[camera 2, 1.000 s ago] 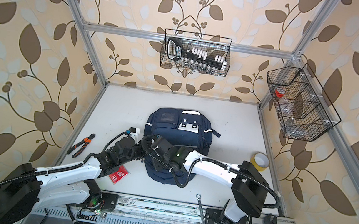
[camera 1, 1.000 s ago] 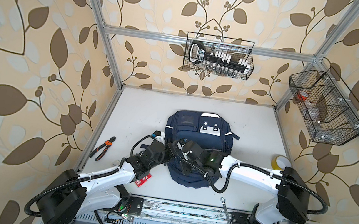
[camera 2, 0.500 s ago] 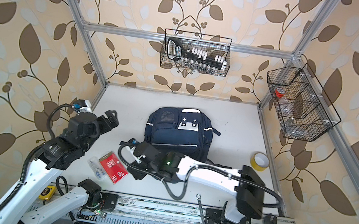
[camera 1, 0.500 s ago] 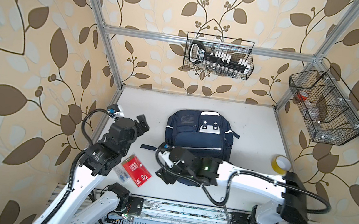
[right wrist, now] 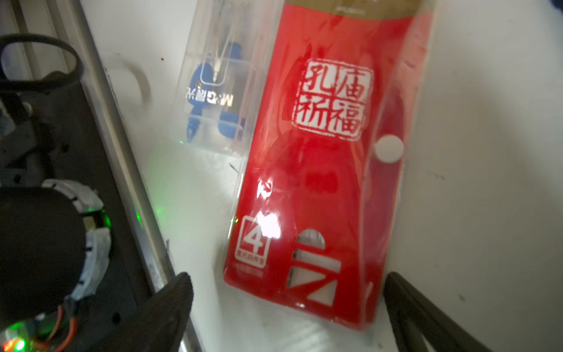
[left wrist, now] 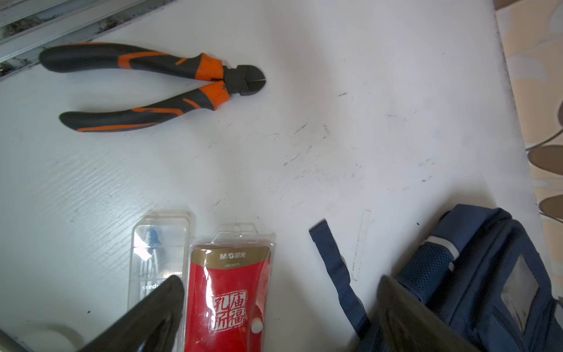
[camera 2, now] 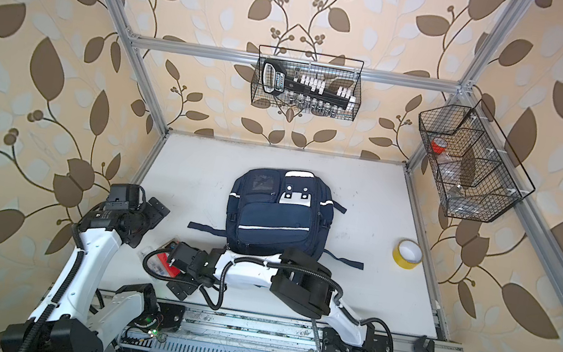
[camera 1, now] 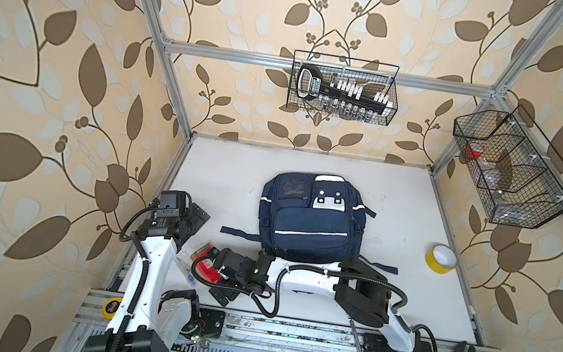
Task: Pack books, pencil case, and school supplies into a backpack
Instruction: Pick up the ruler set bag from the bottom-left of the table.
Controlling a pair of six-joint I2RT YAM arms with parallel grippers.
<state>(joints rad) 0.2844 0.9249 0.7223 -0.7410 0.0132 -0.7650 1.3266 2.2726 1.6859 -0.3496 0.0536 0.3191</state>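
Off near-left corner of backpack [camera 1: 307, 221], lying flat: red booklet [right wrist: 320, 183], glossy sleeve; clear box [left wrist: 158, 243] just beside. Likely light, floppy, slippery: pinch short edge. Right gripper [right wrist: 286, 282] jaws apart above booklet; left gripper [left wrist: 279, 283] apart.

Open table [left wrist: 335, 137] lies between the pliers [left wrist: 213, 76], the red booklet [left wrist: 228, 298] with the clear box [left wrist: 158, 250] beside it, and the backpack [left wrist: 487, 274].

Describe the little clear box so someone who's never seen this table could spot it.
Start at the navy backpack in the middle of the white table. Toward the front edge on its left-arm side lies a red packet, with the clear plastic box right alongside. It alone is transparent, with blue pieces inside.
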